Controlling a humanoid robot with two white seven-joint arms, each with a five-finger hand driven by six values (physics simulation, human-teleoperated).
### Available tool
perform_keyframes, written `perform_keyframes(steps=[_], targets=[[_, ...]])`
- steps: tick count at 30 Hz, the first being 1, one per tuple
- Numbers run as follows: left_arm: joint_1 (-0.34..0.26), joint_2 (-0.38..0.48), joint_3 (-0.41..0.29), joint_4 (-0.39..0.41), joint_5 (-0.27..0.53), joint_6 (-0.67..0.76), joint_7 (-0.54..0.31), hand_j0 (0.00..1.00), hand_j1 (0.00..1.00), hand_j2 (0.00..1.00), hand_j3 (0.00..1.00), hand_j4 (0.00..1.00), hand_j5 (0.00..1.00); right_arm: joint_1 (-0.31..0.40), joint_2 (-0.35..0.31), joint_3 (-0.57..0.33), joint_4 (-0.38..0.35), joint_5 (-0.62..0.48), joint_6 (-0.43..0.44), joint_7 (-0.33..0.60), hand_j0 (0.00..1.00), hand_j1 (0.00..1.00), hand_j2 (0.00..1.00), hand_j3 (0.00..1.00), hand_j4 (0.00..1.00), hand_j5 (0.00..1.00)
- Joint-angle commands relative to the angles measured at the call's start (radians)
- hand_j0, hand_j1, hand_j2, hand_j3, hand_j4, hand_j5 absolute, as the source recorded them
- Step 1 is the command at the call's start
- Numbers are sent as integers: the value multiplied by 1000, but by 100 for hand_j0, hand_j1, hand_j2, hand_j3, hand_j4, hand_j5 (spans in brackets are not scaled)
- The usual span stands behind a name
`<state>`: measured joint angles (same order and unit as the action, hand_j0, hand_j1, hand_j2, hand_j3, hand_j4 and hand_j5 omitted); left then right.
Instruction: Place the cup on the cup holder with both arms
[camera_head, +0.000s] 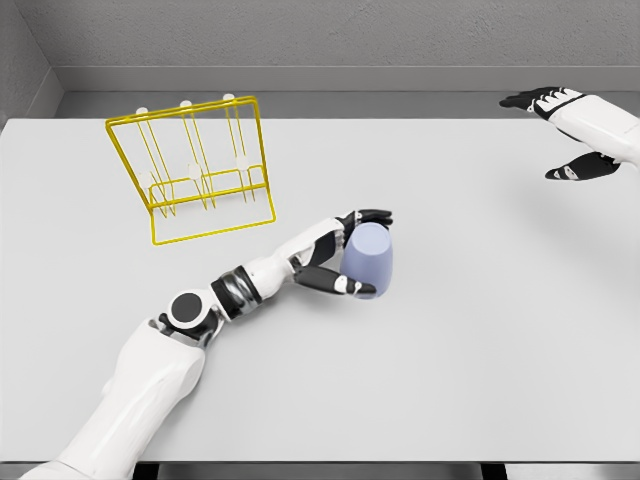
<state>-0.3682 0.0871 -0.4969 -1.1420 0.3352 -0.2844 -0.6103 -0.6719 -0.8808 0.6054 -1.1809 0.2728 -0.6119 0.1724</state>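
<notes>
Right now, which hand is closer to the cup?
Left. The left hand is wrapped around the lavender cup mid-table, fingers on both sides. The right hand hangs open, far off at the table's back right edge.

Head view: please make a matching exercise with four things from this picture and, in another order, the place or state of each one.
Things:
1. pale blue plastic cup
2. yellow wire cup holder
3. left hand
4. right hand

Places or states:
A. raised at the far right, fingers spread, holding nothing
B. standing at the far left of the grey table
C. near the table's middle, between black fingers
D. wrapped around the cup

Pairs: 1-C, 2-B, 3-D, 4-A
</notes>
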Motion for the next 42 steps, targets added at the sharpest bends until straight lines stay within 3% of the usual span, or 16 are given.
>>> perform_keyframes(steps=[1,10,26,30,36,42], targets=[[0,-1,0,-1,7,-1,-1,69,69,69,69,69,69,0,-1,-1,0,-6,1,-1,100,100,100,100,100,100],[2,-1,1,-1,8,-1,-1,59,59,59,59,59,59,0,-1,-1,0,-6,1,-1,100,100,100,100,100,100],[15,8,9,-30,24,1,-1,52,52,52,52,52,52,0,14,-1,0,-6,1,-1,100,100,100,100,100,100],[71,34,47,-156,45,5,-1,50,50,50,50,50,50,5,20,-1,0,-6,1,-1,100,100,100,100,100,100],[97,161,51,-286,163,7,-1,49,49,49,49,49,49,5,17,-4,0,-6,1,-1,100,100,100,100,100,100],[184,332,123,-455,272,28,-1,48,48,48,48,48,48,5,17,-9,0,-7,1,-1,100,100,100,100,100,100]])
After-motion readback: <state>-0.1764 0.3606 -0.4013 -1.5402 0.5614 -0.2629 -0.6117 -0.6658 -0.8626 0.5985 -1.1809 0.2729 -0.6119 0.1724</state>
